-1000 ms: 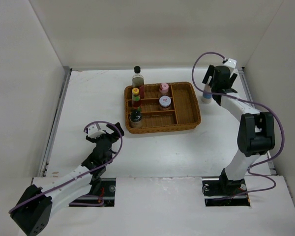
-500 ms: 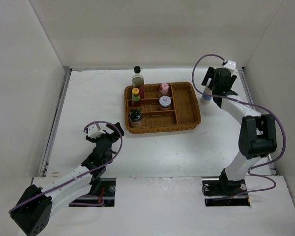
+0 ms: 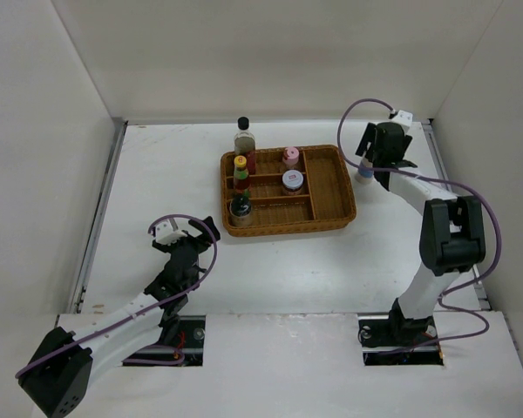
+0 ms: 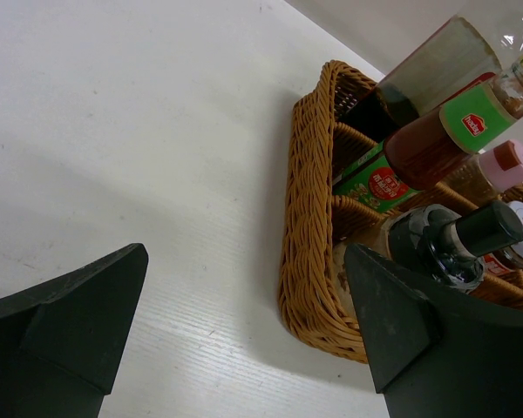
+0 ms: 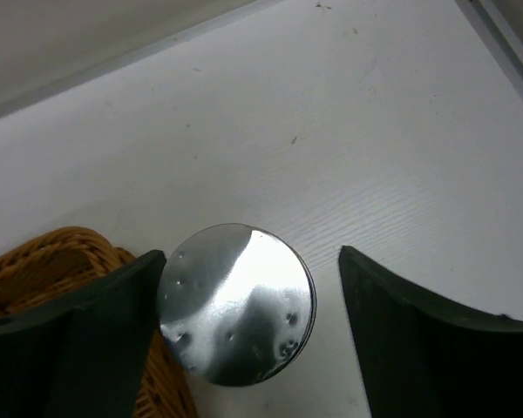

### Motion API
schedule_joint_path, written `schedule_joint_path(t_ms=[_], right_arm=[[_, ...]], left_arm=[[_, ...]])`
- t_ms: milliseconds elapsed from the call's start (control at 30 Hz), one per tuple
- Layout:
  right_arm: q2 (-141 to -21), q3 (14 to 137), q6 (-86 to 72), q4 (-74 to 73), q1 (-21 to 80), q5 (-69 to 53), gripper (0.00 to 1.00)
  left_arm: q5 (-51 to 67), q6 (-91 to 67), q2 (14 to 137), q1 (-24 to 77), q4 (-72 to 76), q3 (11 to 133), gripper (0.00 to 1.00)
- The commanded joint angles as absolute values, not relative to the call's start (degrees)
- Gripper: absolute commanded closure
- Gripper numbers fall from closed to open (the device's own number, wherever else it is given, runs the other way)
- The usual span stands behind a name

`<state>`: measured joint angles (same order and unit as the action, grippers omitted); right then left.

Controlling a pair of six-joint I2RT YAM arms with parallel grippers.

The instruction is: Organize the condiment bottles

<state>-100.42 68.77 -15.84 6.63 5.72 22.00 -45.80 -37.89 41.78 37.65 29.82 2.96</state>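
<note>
The white blue-banded cylinder (image 3: 363, 173) stands on the table just right of the wicker tray (image 3: 331, 187). Its shiny metal top (image 5: 235, 305) sits between the open jaws of my right gripper (image 5: 251, 257), with the left finger (image 5: 96, 331) at its edge and the right finger apart from it. In the tray are the red yellow-capped sauce bottle (image 3: 241, 172), the dark squat bottle (image 3: 240, 205), the pink-lidded jar (image 3: 289, 157) and the lavender-lidded jar (image 3: 292, 180). The tall clear black-capped bottle (image 3: 244, 136) stands in the tray's back left compartment. My left gripper (image 3: 187, 237) is open and empty.
The tray's near left corner (image 4: 307, 235) lies ahead of my left gripper (image 4: 244, 261), with the dark bottle's cap (image 4: 475, 237) behind my right fingertip. White walls enclose the table on three sides, and the right wall is close to my right arm.
My right gripper has shifted a little to the left over the white cylinder. The left arm has not moved.
</note>
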Motion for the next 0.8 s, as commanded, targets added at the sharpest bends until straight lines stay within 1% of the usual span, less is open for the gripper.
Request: schedule_joint_path(t_ms=[0,67,100,133,267,367,533,767], right_arm=[[-102.3,72.7,-15.9,7.3,6.3,21.9,0.25],[-101.5,73.6,-15.7,8.4,6.4,22.6,0.45],[-100.5,73.6,-15.7,9.0,6.8,23.0,0.51],[-98.8,73.5,-15.7,9.8,7.4,23.9,0.53],[-91.6,71.8,-13.5,14.2,11.3,25.5,0.53],[-90.5,73.4,-12.3,14.0,14.6,24.9,0.52],[-94.0,76.6,-11.6,13.4,18.2,24.5,0.51],[-101.1,81.0,-11.3,13.0,20.7,24.2,0.50]], left_arm=[[-45.4,-37.4,41.2,38.0,32.4,2.1,0.00],[-45.4,-37.4,41.3,38.0,32.4,2.1,0.00],[-45.4,-37.4,41.3,38.0,32.4,2.1,0.00],[-45.4,-37.4,41.3,38.0,32.4,2.1,0.00],[-45.4,-37.4,41.6,37.9,32.5,2.2,0.00],[-45.4,-37.4,41.4,38.0,32.7,2.1,0.00],[-45.4,-37.4,41.2,38.0,32.7,2.0,0.00],[-45.4,-37.4,40.9,38.2,32.7,1.8,0.00]])
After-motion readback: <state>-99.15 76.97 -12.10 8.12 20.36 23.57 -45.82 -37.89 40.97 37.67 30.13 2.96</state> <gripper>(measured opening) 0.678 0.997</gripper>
